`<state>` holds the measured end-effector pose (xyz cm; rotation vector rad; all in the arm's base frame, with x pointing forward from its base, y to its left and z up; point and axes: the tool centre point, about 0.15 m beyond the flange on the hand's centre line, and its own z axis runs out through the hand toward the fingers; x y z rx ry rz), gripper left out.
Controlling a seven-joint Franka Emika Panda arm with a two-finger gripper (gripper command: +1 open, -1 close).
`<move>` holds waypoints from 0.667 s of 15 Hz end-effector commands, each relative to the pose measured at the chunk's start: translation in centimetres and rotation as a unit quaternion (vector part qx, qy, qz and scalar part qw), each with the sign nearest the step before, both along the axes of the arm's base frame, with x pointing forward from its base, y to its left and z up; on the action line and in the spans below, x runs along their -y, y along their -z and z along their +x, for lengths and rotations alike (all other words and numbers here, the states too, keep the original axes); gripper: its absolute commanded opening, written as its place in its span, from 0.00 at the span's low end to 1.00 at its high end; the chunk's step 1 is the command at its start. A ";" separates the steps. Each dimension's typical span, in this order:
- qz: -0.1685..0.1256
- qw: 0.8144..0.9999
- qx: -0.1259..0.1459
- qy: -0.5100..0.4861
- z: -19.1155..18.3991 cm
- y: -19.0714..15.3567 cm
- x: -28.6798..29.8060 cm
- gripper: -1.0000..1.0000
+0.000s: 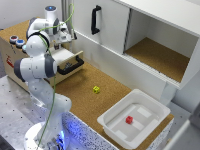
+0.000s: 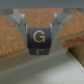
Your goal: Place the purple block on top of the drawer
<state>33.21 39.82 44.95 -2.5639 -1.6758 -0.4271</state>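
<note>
Purple block [image 2: 41, 41] gripped in pincer [image 2: 40, 30], drawer [image 1: 70, 59] partly hidden

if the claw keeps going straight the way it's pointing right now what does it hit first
The claw is shut on the purple letter-marked block. Straight ahead lies a pale flat surface, probably the white inside floor of the open drawer, which the block would meet first; depth is unclear.

tool [image 1: 66, 36] perhaps hidden behind arm [image 1: 40, 55]

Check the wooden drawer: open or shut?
Open. In the exterior view the drawer juts out from the wooden box, its black bar handle well forward of the box front.
</note>
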 end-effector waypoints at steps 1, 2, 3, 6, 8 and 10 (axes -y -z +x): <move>-0.047 0.997 -0.035 -0.043 2.3 -0.6 -8.4 0.00; -0.051 0.997 -0.035 -0.050 2.2 -0.5 -9.1 0.00; -0.059 0.996 -0.035 -0.053 2.1 -0.3 -9.3 0.00; -0.067 0.996 -0.027 -0.052 1.3 -0.5 -9.1 1.00; -0.047 0.998 -0.028 -0.029 1.0 -1.8 -8.1 1.00; -0.047 0.998 -0.028 -0.029 1.0 -1.8 -8.1 1.00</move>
